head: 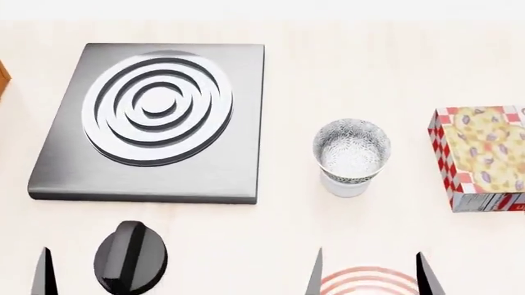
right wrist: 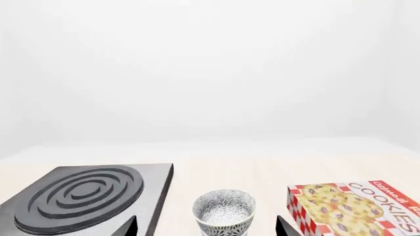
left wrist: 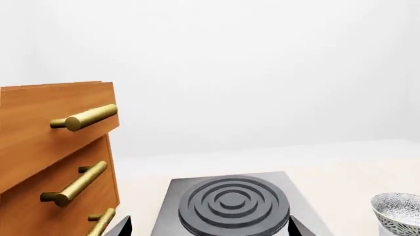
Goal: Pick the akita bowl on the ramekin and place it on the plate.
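While the akita bowl sits nested in the white ramekin mid-counter, between the stove plate and the cookie box, nothing holds it. Right jaws stand spread, straddling the red-ringed plate nearest the robot. Left jaws show both tips, spread apart.

The akita bowl sits with bare counter all around it, the stove plate off to one side, the cookie box off to the other, and nothing above.
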{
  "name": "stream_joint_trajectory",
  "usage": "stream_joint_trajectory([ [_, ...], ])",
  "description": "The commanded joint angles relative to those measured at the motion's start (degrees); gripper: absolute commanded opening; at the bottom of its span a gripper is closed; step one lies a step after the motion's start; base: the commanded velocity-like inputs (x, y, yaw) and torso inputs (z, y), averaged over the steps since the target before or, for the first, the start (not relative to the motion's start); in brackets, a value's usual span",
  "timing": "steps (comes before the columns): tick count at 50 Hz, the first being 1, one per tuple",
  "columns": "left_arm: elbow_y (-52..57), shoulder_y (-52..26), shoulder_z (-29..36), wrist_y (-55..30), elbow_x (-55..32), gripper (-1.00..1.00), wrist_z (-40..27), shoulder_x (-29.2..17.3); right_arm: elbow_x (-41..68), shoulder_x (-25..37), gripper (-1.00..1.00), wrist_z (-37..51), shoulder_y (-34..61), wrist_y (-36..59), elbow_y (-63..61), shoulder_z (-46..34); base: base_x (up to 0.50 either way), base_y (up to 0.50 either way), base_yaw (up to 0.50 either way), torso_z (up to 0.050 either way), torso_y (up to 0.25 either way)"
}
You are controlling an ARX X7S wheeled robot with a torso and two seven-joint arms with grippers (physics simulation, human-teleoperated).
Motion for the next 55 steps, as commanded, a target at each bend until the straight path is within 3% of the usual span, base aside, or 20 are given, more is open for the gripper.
stream_joint_trajectory([
  [1, 0.0, -0.1, 0.2, 0.4, -0.2, 1.0, -0.7, -0.5, 0.4, 0.6, 1.0, 0.7, 0.6, 1.9, -1.5, -0.3, 0.0, 0.0, 0.0, 0.0, -0.25],
  [8, -0.4, 0.1, 0.0, 1.4, -2.6, 1.0, -0.7, -0.5, 0.6, 0.9, 1.0, 1.1, 0.7, 1.6, -1.2, -0.4, 0.0, 0.0, 0.0, 0.0, -0.214],
  [17, 1.2, -1.4, 1.5, -5.4, -0.1, 1.0, -2.2, -1.3, 0.3, 1.0, 1.0, 1.2, 0.1, -0.8, 0.5, -0.9, 0.0, 0.0, 0.0, 0.0, 0.0],
  [29, -0.7, -1.4, 1.3, -3.2, -1.8, 1.0, -2.6, -1.5, -2.2, 3.6, 1.0, 2.0, 2.1, 2.9, -3.7, -1.0, 0.0, 0.0, 0.0, 0.0, 0.0],
  [36, -2.1, -2.1, 2.5, -3.7, -0.7, 1.0, -3.1, -1.8, 0.6, 10.5, 1.0, -3.8, 18.9, 23.9, -10.6, -2.0, 0.0, 0.0, 0.0, 0.0, 0.0],
  [44, -1.5, -1.8, 2.3, -4.0, -1.5, 1.0, -3.5, -2.1, 6.6, 16.9, 1.0, -15.8, 40.6, 42.4, -3.2, -5.3, 0.0, 0.0, 0.0, 0.0, 0.0],
  [55, -1.2, -2.1, 3.0, -4.5, -1.0, 1.0, -4.1, -2.6, 8.8, 23.5, 1.0, -31.7, 60.9, 52.2, 9.7, -17.6, 0.0, 0.0, 0.0, 0.0, 0.0],
])
